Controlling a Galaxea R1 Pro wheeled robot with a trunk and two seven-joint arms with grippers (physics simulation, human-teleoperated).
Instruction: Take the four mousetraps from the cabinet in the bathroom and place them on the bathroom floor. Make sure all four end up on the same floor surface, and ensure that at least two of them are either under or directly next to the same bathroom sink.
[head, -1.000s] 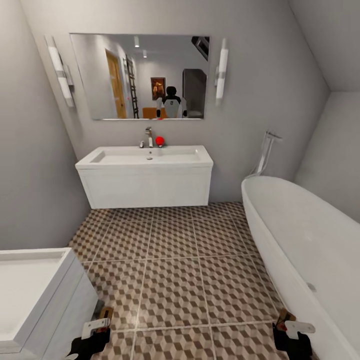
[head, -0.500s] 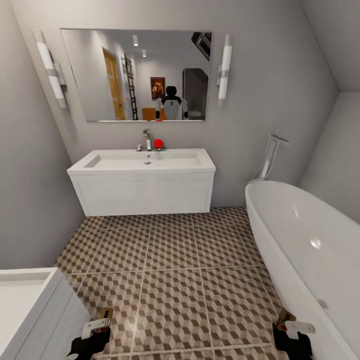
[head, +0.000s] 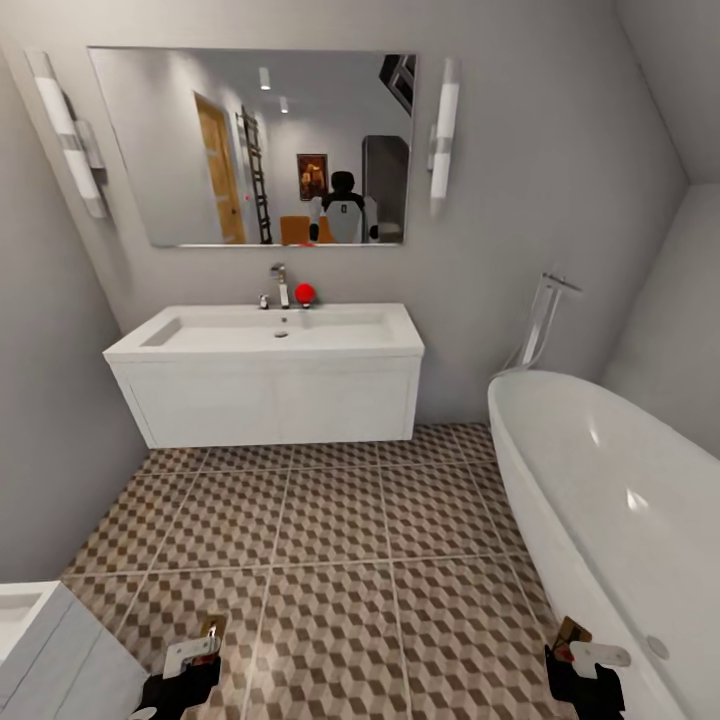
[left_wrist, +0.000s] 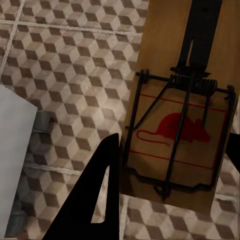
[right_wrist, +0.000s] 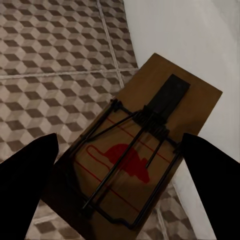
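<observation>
Ahead at twelve o'clock in my head view, the sink (head: 265, 345) hangs on the wall, bare bathroom floor (head: 330, 540) stretching open from its front edge toward me. The bathtub (head: 600, 500) rims that room at three o'clock; a white unit's corner (head: 40, 650) intrudes at eight. My left tool (head: 185, 668) and right tool (head: 585, 668) sit low.

Left wrist view: my tool pinches a mousetrap (left_wrist: 182, 105) above the tiles.

Right wrist view: my other tool is clamped on a second mousetrap (right_wrist: 135, 160) just beside the tub's wall.

Both arms hang low, left end effector (head: 205, 640) and right end effector (head: 580, 640) each clamped on a mousetrap.
</observation>
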